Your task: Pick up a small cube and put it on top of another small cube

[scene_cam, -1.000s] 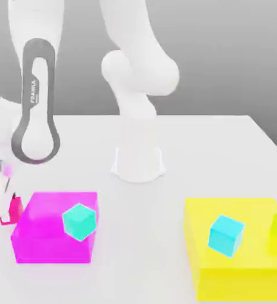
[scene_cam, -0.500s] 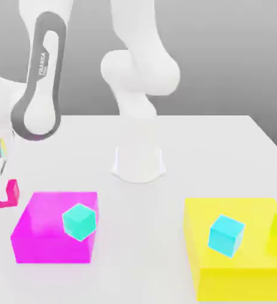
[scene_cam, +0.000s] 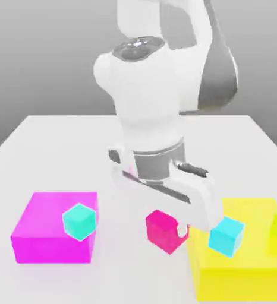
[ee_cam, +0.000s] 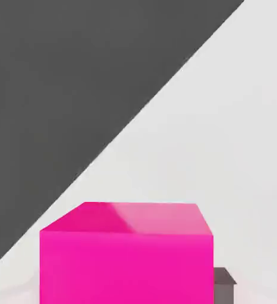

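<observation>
Grips smooth, flat-faced hot-pink cube (ee_cam: 126, 267) with white two-finger gripper (scene_cam: 168, 230), closed on it; in exterior view, hangs between flat magenta block (scene_cam: 46, 237) and broad yellow block (scene_cam: 242, 284).

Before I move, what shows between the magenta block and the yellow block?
In the exterior view, the crimson cube, held by the gripper.
</observation>
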